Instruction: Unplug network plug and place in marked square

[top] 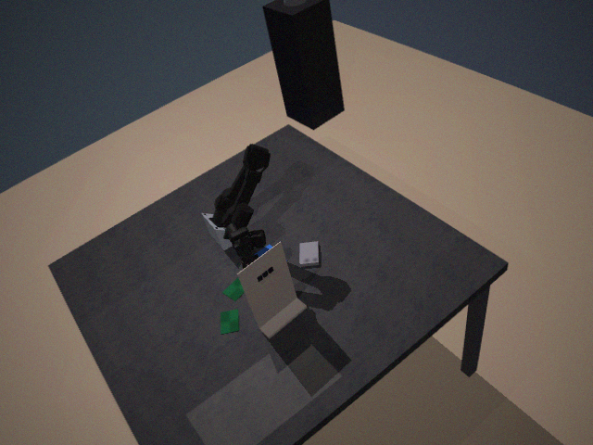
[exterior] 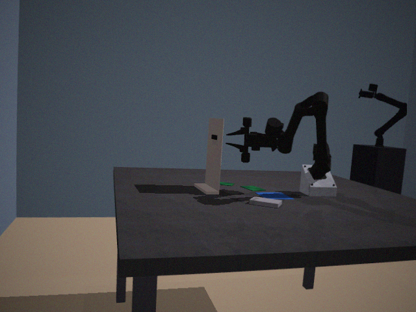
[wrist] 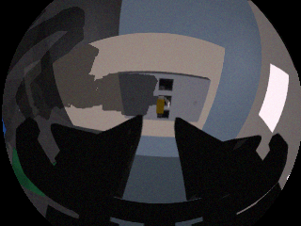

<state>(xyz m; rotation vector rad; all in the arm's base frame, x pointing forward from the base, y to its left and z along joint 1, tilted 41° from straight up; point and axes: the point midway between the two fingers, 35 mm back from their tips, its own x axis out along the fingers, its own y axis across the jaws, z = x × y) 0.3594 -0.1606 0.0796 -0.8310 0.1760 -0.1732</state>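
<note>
The pale upright panel (top: 280,301) (exterior: 214,164) (wrist: 193,52) stands on the table. In the wrist view its grey faceplate (wrist: 193,94) has three dark openings in a row. The small plug (wrist: 160,105), with a yellow part showing, sits at the middle one; its thin tab cannot be made out. My gripper (exterior: 226,139) (wrist: 158,121) is partly open and empty, one finger above the other, at socket height a short way off the panel. In the top view the panel partly hides it. A blue square (top: 264,250) (exterior: 273,195) lies on the table between the panel and the arm's base.
Two green patches (top: 230,321) (top: 233,289) (exterior: 252,188) (exterior: 226,183) lie beside the panel. A light grey block (top: 309,252) (exterior: 265,202) lies on its other side, near the blue square. A dark pedestal (top: 306,67) (exterior: 376,164) carrying another arm (exterior: 391,101) stands beyond the table.
</note>
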